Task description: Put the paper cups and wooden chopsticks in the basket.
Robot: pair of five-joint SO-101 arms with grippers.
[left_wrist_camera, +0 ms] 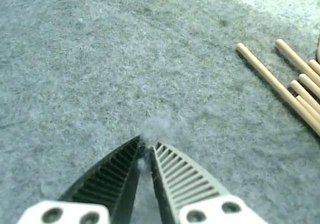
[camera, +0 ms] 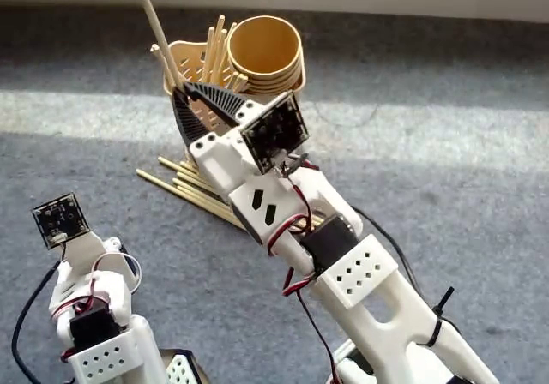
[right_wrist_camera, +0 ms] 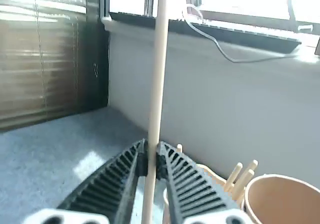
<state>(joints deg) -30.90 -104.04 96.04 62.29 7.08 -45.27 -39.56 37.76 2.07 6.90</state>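
In the high view the basket [camera: 184,58] sits at upper centre of the desk [camera: 446,144]. Paper cups [camera: 264,50] stand nested in its right half, and chopsticks [camera: 219,45] lean in its left half. A single chopstick [camera: 156,24] rises at its left rim. Loose chopsticks [camera: 184,187] lie on the desk just below the basket.

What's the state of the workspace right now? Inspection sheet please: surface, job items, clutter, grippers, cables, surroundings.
Surface: grey carpet, sunlit band across it.
Job's things: tan slotted plastic basket holds stacked brown paper cups and several wooden chopsticks; loose wooden chopsticks lie on the carpet beside it.
Clutter: nothing seen.
Grippers: right gripper shut on one long wooden chopstick at the basket; left gripper shut, empty, low over the carpet.
Cables: red and black wires along an arm; thin cable by the window ledge.
Surroundings: white wall, window blinds.
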